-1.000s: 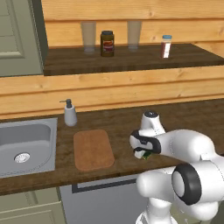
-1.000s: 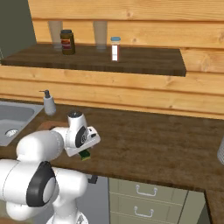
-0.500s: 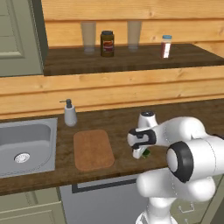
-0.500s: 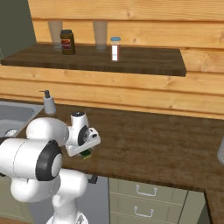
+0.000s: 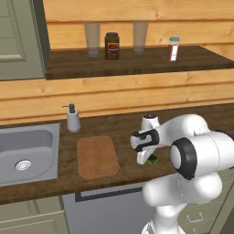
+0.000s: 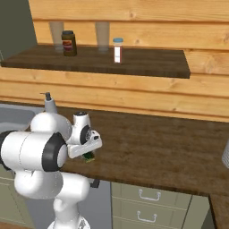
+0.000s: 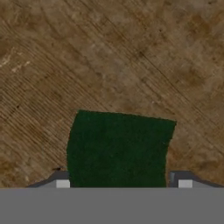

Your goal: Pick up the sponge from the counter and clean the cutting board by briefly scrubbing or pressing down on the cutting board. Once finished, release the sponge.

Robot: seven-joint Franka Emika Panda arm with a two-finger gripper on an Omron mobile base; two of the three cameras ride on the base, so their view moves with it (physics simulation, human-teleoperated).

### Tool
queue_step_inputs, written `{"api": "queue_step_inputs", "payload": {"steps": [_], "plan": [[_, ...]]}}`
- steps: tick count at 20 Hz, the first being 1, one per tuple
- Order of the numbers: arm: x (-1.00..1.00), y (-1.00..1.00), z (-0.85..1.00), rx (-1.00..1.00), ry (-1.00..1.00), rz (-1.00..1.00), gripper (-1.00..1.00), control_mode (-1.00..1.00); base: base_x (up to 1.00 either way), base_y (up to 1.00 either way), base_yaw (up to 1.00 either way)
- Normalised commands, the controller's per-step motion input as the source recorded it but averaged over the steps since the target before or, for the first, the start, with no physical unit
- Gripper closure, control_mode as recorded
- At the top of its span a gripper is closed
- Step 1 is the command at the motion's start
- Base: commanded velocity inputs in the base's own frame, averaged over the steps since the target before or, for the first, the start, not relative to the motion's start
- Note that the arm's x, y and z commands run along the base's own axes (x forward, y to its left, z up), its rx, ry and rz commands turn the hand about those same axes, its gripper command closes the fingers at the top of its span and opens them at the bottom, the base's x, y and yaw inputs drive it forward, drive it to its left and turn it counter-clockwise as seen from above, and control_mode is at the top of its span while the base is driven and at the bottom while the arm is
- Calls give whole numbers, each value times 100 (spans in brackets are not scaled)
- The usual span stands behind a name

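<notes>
The sponge (image 7: 118,148) is held dark green side up just over the dark wood counter (image 5: 119,125), to the right of the cutting board (image 5: 97,156). In the base views only a corner of the sponge (image 5: 153,159) (image 6: 89,157) shows under the hand. My gripper (image 7: 122,183) hangs low right over it, pointing down. It is gripping the sponge, one fingertip (image 7: 62,183) at each side. The light reddish-brown board lies flat and bare, about a hand's width left of the gripper (image 5: 147,156).
A grey steel sink (image 5: 23,151) is set into the counter left of the board, with a soap dispenser (image 5: 73,119) behind it. A higher dark shelf (image 5: 137,64) carries a jar (image 5: 112,45), glasses and a small bottle. Bare worktop stretches to the right (image 6: 161,143).
The hand has shifted slightly left and risen a little with the sponge, while the arm's big elbow has risen too. The board has not moved.
</notes>
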Motion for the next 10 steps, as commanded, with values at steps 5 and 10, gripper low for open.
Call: {"api": "queue_step_inputs", "payload": {"steps": [5,10], "plan": [[-83,15,-88,7,-15,-18,100,-100,0,0,0],[-26,62,14,3,-17,-32,100,-100,0,0,0]]}}
